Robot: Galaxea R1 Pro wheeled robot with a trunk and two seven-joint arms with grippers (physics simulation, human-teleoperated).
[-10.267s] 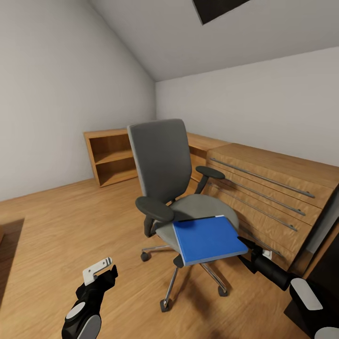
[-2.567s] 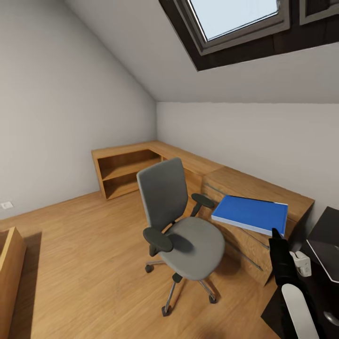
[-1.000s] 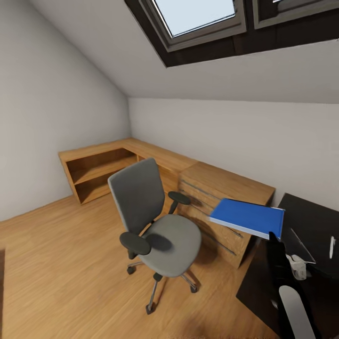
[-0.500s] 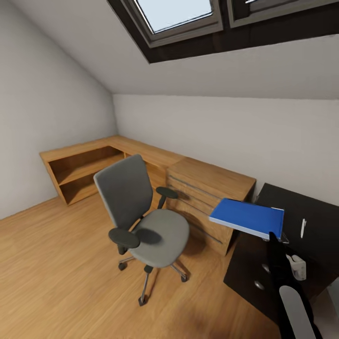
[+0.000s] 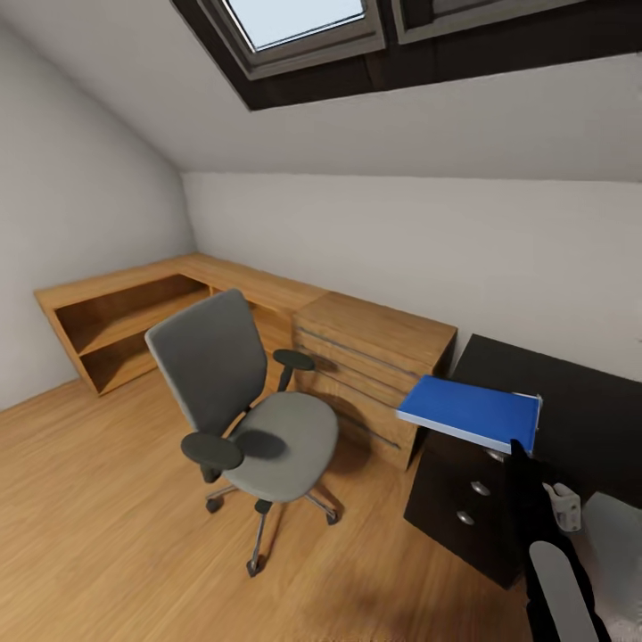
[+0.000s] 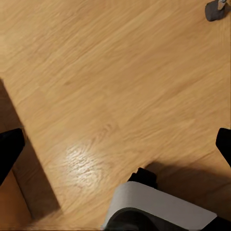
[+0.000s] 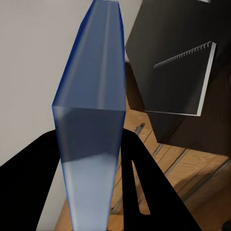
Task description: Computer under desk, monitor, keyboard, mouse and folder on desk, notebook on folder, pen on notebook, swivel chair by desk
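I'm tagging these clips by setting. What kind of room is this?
Likely an attic home office: a sloped ceiling with a skylight, a swivel chair, and a black desk beside a wooden drawer chest.

One swivel chair point(image 5: 245, 410) with two round black armrests, one blue folder point(image 5: 470, 412), one black desk point(image 5: 571, 419) with two silver knobs visible on its pedestal, and one dark notebook point(image 7: 185, 82) with a spiral edge. One light-wood drawer chest point(image 5: 374, 370) with four bar handles, and one light-wood shelf unit point(image 5: 120, 325) with two open levels. Two dark-framed skylights point(image 5: 294, 27) overhead, and three chair casters point(image 6: 215, 9) over the wood floor point(image 6: 115, 82).
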